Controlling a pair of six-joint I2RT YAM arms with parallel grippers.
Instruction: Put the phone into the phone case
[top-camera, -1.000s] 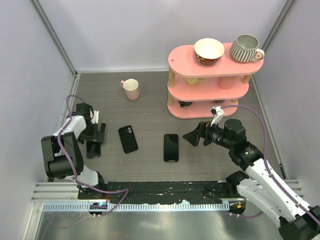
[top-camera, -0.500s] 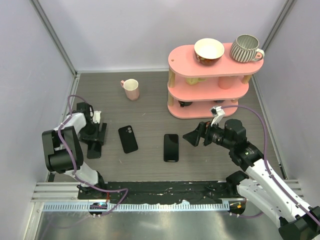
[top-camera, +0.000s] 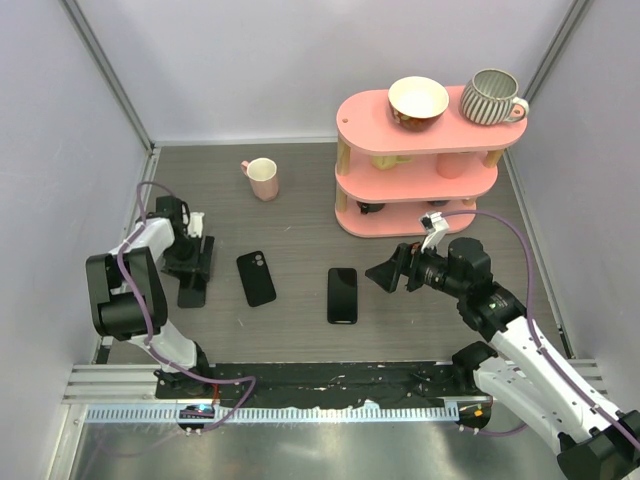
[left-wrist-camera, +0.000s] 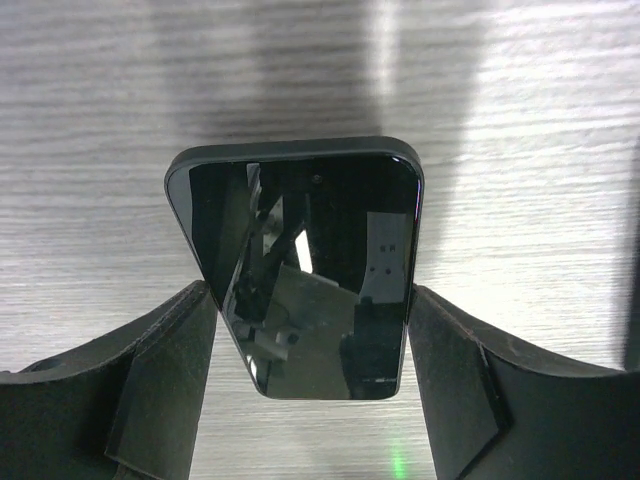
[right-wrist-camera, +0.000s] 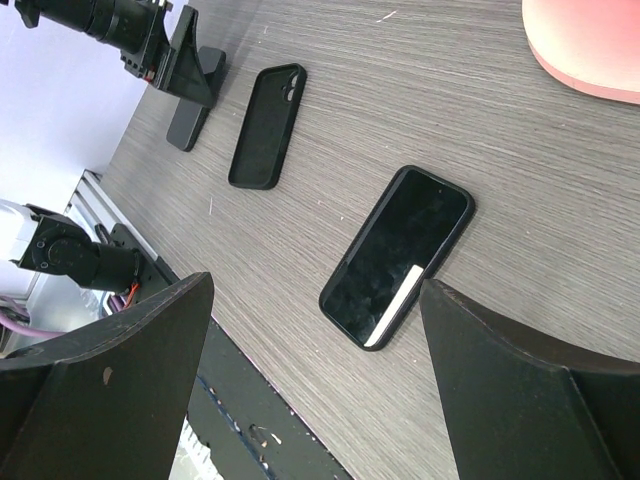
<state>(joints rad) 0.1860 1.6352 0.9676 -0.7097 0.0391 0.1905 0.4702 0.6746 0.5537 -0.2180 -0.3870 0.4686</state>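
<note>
From above, the left gripper holds a phone low at the table's left, the empty phone case beside it; a second phone in a case lies centre. A bowl and mug top the pink shelf.

Left wrist: fingers grip the glossy phone by its edges.

Right wrist: right gripper gapes, holding nothing.

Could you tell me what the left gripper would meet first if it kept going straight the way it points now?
Most likely the table under the phone held between the left gripper's fingers; height above the table is unclear.
</note>
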